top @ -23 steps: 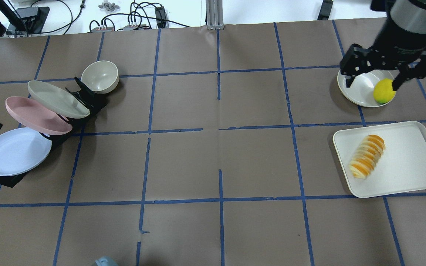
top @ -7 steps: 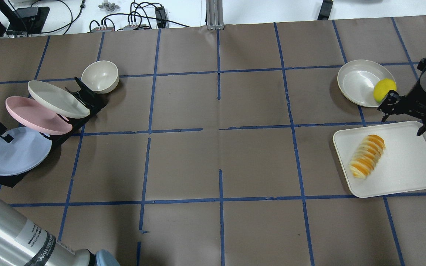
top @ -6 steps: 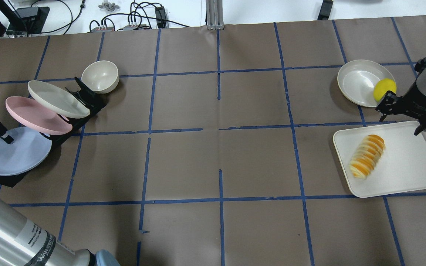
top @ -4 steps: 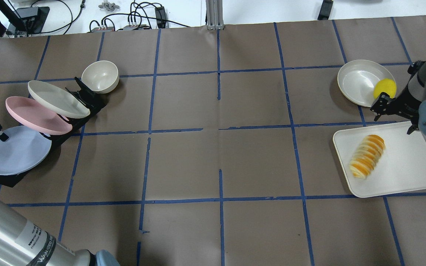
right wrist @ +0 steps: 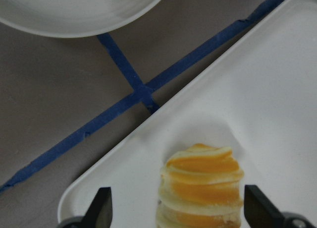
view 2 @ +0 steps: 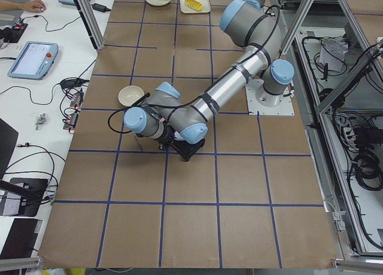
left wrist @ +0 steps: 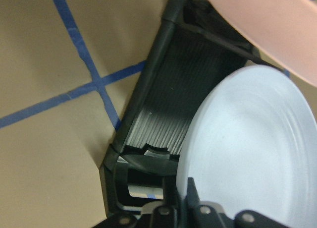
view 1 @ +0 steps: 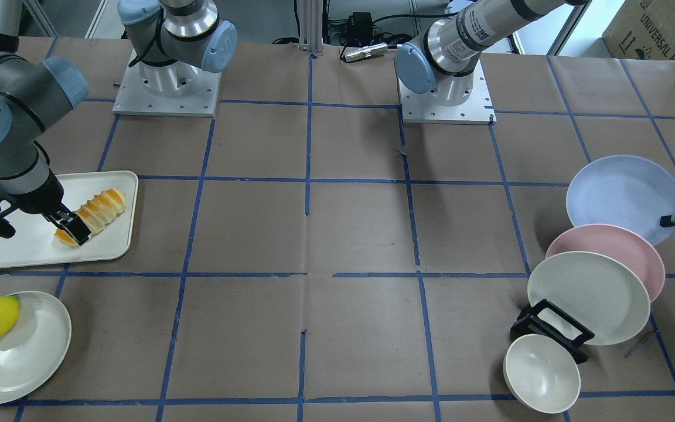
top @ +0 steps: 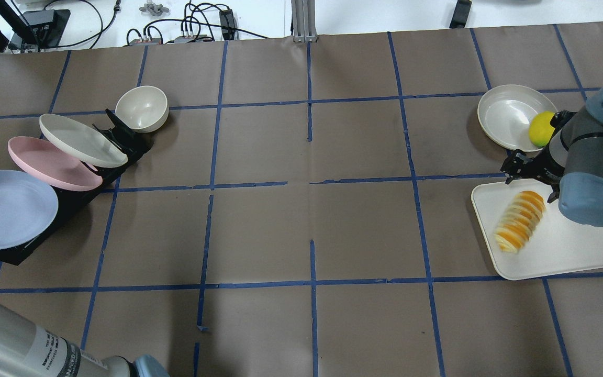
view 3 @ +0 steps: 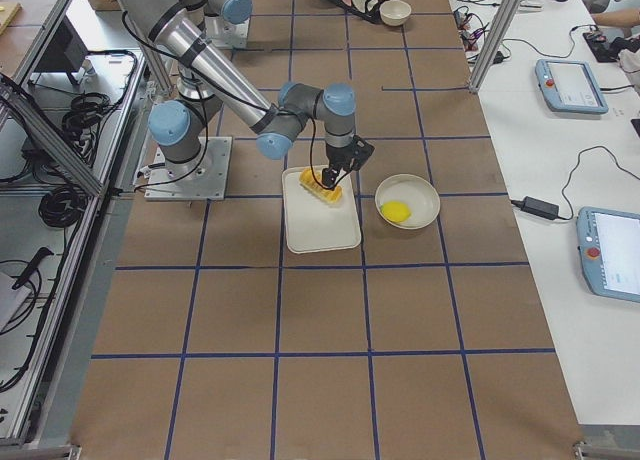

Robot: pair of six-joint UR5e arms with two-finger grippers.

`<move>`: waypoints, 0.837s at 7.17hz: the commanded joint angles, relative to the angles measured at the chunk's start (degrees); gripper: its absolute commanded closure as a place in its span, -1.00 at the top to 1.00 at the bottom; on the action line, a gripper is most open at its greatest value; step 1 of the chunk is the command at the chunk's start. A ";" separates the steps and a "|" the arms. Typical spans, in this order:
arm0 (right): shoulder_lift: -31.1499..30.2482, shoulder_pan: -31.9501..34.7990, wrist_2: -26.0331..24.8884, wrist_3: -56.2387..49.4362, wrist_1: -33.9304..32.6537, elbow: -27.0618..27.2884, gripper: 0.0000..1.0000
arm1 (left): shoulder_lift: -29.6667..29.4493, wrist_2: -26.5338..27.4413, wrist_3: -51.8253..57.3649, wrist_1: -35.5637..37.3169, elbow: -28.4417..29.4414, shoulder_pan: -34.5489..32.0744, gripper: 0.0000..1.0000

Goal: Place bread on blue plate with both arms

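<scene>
Right fingers (right wrist: 101,206): spread wide, one on either side of the end of the bread (right wrist: 200,188), with a gap on both sides; holding nothing
Left fingers (view 1: 674,219): closed on the rim of the blue plate (top: 8,209), as far as the wrist view shows
Bread location: lying on the white tray (top: 584,246) at the robot's right end of the table (top: 312,220); well apart from the blue plate, which is at the end of the black rack (top: 79,196) on the left
Risk, bread: the fingers are set at one end only; the long roll may droop, swing or slip on lifting; a hard squeeze may crush it, judged soft
Risk, plate: an edge hold on a smooth, shallow plate may let it tilt or slide; the pink plate (top: 50,162) lies just beside it and may be knocked
Shapes and surfaces: bread twisted and ridged, striped orange and cream; blue plate round, plain, matte; tray rectangular, rounded corners, low lip; rack ribbed; table papered brown with blue tape lines
</scene>
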 commanded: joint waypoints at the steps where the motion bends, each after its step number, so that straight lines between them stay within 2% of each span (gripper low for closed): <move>1: -0.02 0.04 0.05 -0.14 -1.44 2.36 0.87 | 7.47 1.60 -0.25 -7.95 -0.39 0.65 -1.00; 3: 0.07 -0.05 0.05 -0.15 -1.44 3.85 0.87 | 14.59 0.90 -3.39 -14.63 -1.02 -0.31 -0.97; 4: 0.07 -0.05 -0.04 -0.32 -1.44 4.21 0.87 | 15.50 -1.80 -6.55 -15.88 -1.10 -3.27 -0.97; 5: 0.16 -0.13 -0.04 -1.45 -1.44 4.21 0.87 | 15.50 -5.22 -11.46 -15.38 -2.84 -9.92 -0.97; 6: 0.24 -0.22 -0.22 -1.81 -1.44 4.30 0.87 | 15.94 -5.52 -19.77 -12.06 -5.38 -17.03 -0.97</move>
